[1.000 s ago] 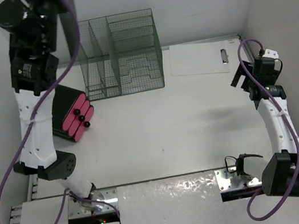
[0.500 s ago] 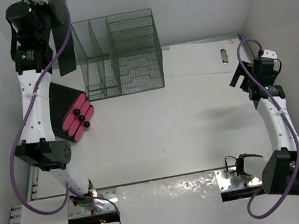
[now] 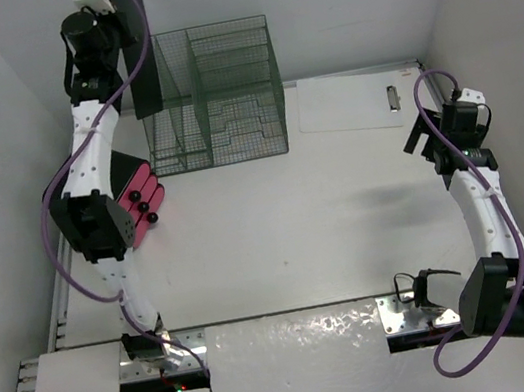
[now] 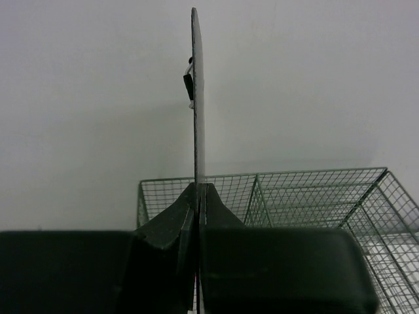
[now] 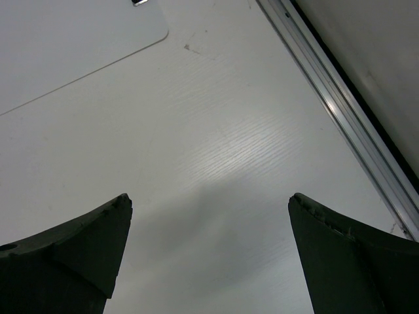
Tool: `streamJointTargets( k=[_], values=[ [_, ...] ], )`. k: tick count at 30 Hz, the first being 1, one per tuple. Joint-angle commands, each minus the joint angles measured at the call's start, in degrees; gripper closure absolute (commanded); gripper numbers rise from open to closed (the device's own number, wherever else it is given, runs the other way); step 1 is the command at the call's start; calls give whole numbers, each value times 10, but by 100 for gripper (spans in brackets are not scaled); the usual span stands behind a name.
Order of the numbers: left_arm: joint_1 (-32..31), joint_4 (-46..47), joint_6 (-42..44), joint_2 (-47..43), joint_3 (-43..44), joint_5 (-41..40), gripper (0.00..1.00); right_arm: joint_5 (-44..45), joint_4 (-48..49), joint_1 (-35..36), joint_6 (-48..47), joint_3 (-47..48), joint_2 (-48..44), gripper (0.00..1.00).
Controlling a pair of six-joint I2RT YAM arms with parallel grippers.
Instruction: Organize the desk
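White desk [image 3: 279, 234], seen from above, fills the floor of a white-walled enclosure, with the two arm bases at its near edge. The left arm reaches up and to the far left corner. Its claw [image 3: 115, 14] is closed on a thin dark board [image 3: 139, 55], which hangs upright over the left end of a green wire rack [image 3: 214, 98]. The rack stands on the desk against the back wall. Just left of the rack, partly behind the arm, lies a black box with pink drawers [image 3: 141, 199]. A white clipboard [image 3: 352, 101] lies flat at the far right. The right claw [image 3: 422, 137] hovers near the clipboard's near right corner.

Left wrist view: the left claw [image 4: 198, 196] pinches the near edge of the board [image 4: 196, 98], seen edge-on and vertical. A small clip [image 4: 188, 84] sits near its top. The rack [image 4: 314, 196] lies behind and below.

Right wrist view: the right claw [image 5: 209, 216] is spread wide with nothing between its fingers. Below it is bare desk [image 5: 216, 131], with the clipboard's corner [image 5: 65, 46] at upper left and a metal rail [image 5: 340, 118] along the right.
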Motion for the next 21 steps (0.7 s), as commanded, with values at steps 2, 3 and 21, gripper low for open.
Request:
streamJointTargets(
  k=[2, 3, 21],
  values=[
    [1, 116, -30, 48, 42, -8, 100, 27, 10, -1, -6, 20, 1, 1],
    [1, 121, -25, 54, 42, -16, 100, 27, 9, -1, -5, 22, 0, 1],
    [2, 332, 27, 43, -197, -31, 100, 13, 21, -1, -5, 15, -11, 2]
  ],
)
